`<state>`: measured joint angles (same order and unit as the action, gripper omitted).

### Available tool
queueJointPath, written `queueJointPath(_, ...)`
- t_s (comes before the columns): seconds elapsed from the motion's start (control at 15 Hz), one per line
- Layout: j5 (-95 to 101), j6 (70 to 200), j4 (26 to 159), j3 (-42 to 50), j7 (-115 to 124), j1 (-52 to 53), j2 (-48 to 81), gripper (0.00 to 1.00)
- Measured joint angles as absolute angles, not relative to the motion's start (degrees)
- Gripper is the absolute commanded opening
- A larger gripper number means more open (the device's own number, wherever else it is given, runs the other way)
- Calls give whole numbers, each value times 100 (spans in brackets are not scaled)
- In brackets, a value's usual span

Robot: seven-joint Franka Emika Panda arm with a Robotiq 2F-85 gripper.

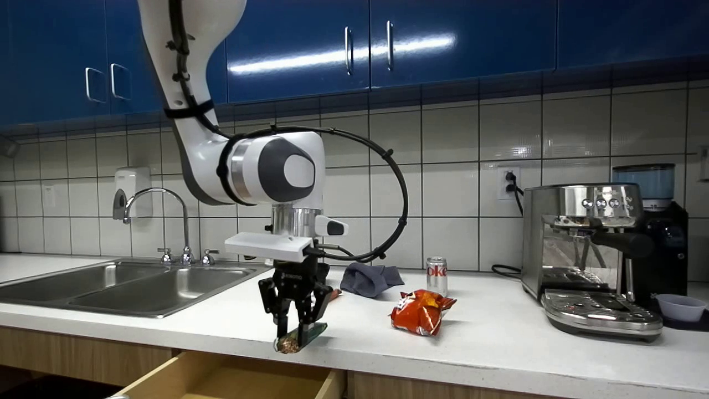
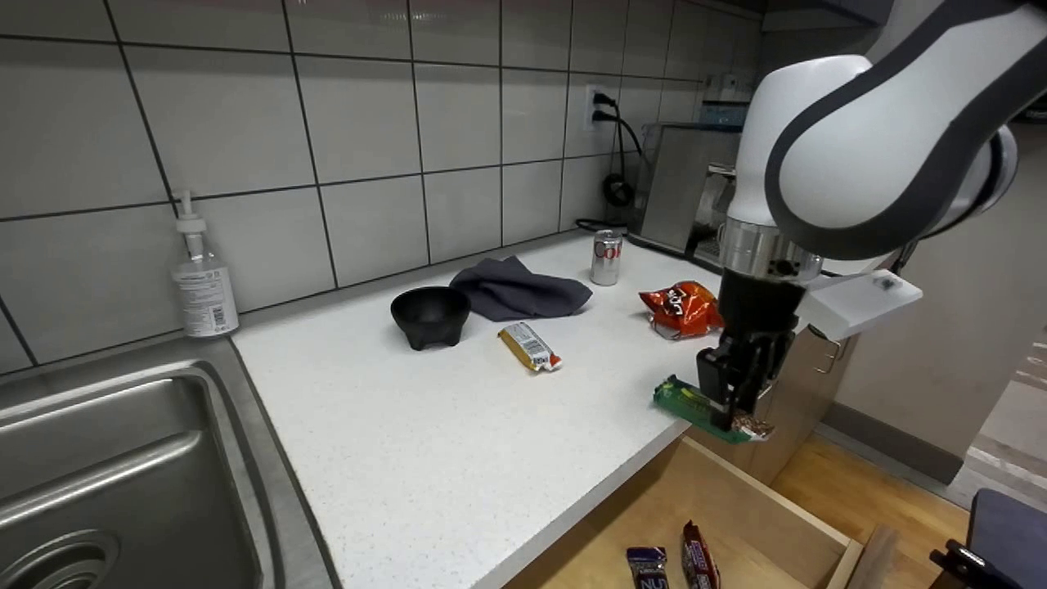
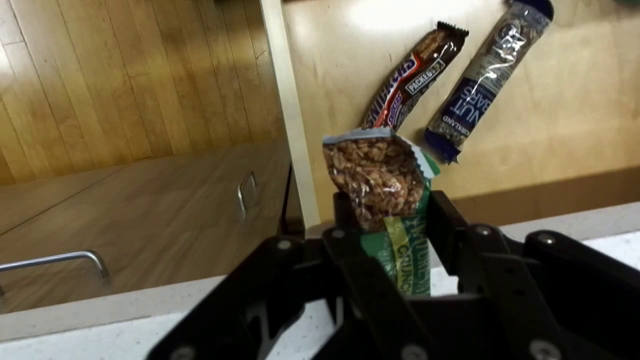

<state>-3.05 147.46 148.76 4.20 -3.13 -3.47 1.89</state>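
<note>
the green bar (image 3: 385, 195) is pinched in the hand (image 3: 391, 206), a finger along each long side. in the wrist view its clear end, showing oats, points to twelve o'clock and its printed end to six. in both exterior views it shows at the front edge of the tabletop (image 2: 458, 450), by the open drawer (image 3: 575, 125); whether it touches the tabletop is not clear.

from the green bar in the wrist view, the snickers (image 3: 412, 77) lies in the drawer at twelve o'clock and the nut bar (image 3: 487, 80) just beside it, between one and two. a handle (image 3: 245, 192) shows at nine, the floor (image 3: 115, 75) near ten.

from the green bar in an exterior view, the red bag (image 2: 685, 309) is near twelve, the coffee machine (image 2: 675, 188) also near twelve but much farther back, partly behind the arm (image 2: 859, 155). the can (image 2: 606, 258) stands upright at eleven. the cloth (image 2: 519, 293), crumpled, the bowl (image 2: 430, 313) and the yellow bar (image 2: 530, 348) are all about ten, the yellow bar nearest, the bowl farthest, just beside the cloth. the soap (image 2: 204, 278) stands between nine and ten, at the back corner of the sink (image 2: 106, 483), which is at nine.
</note>
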Motion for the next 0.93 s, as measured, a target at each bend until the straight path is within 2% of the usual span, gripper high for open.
queueJointPath(0.53, -31, 14800, 15873, 269, -344, -84, -505, 16)
queueJointPath(0.93, -31, 14796, 15920, 214, -358, -5, -572, 16)
